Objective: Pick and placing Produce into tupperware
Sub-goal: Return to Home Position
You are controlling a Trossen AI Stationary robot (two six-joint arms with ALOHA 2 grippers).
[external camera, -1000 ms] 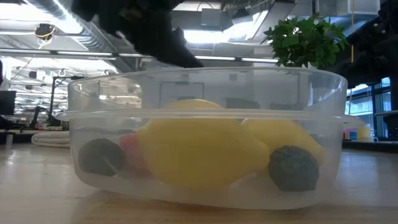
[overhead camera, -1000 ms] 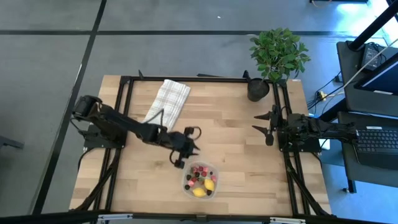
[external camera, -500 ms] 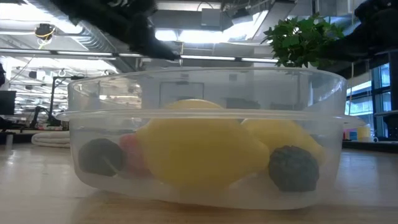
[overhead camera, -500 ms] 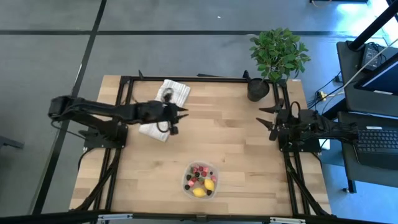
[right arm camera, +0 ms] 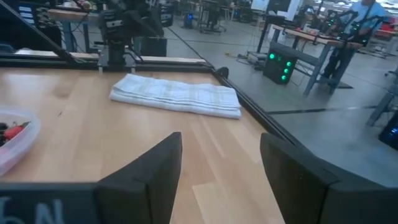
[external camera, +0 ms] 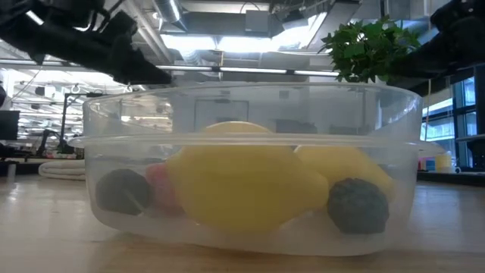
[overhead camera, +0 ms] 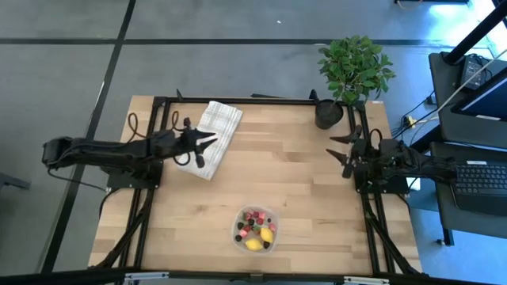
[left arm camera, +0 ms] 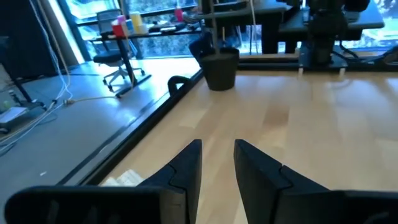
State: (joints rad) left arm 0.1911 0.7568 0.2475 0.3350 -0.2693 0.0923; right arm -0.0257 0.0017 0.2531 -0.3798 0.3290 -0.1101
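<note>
Left pincer (overhead camera: 203, 150) of mine over checked cloth (overhead camera: 226, 119), fingers apart, empty; right pincer (overhead camera: 339, 154) likewise, at table's right edge. Produce (overhead camera: 255, 226) sits inside tupperware (overhead camera: 235, 230), well apart from both. Reckon pieces light, round, rollable: pinch gently across middle.

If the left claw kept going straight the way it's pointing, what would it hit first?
Bare table lies ahead of the left claw. The first thing in that line looks to be the black plant pot at the table's corner, though depth is unclear.
</note>
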